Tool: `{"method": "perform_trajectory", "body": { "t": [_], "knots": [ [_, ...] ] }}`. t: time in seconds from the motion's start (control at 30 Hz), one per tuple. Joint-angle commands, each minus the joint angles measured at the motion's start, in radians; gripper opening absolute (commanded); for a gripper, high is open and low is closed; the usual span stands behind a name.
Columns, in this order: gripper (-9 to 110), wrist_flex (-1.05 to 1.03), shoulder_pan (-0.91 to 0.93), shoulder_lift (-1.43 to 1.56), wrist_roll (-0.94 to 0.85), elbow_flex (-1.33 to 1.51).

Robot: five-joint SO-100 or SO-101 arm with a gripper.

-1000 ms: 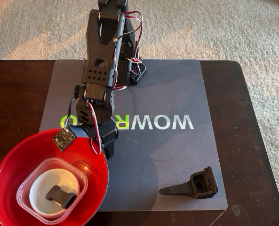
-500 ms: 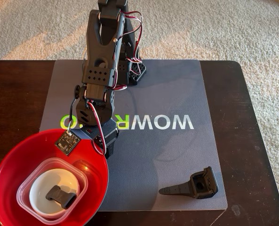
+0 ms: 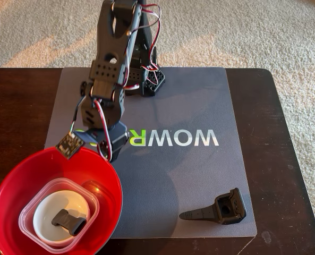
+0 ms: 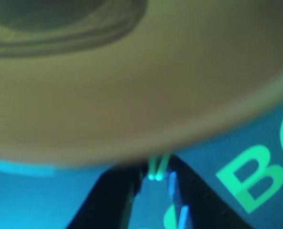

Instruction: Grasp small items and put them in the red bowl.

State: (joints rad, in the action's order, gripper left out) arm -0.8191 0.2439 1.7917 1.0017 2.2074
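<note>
The red bowl sits at the front left of the fixed view. It holds a clear square tub, and in that tub a small white bowl with a dark grey piece. A black pointed part lies on the mat at the front right. My gripper points down just behind the bowl's far right rim. In the blurred, off-colour wrist view the bowl fills the top, and my gripper has its tips together on a thin yellow-green clip.
A grey mat with white and green lettering covers the dark wooden table. The arm's base stands at the mat's back edge. Carpet lies beyond the table. A small circuit board hangs beside the wrist.
The arm has pulled back and up. The gripper moved from over the bowl's right rim to a spot just behind it. Nothing in the bowl or on the mat shifted.
</note>
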Motion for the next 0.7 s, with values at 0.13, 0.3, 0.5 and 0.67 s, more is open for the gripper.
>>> {"method": "perform_trajectory", "body": {
  "t": [0.13, 0.3, 0.5, 0.67],
  "knots": [
    [0, -0.179, -0.291, 0.413, -0.173, 0.115],
    [0, -0.357, -0.494, 0.482, -0.423, 0.003],
    [0, -0.469, -0.437, 0.351, -0.471, -0.321],
    [0, -0.518, -0.206, 0.222, -0.339, -0.574]
  ]
}}
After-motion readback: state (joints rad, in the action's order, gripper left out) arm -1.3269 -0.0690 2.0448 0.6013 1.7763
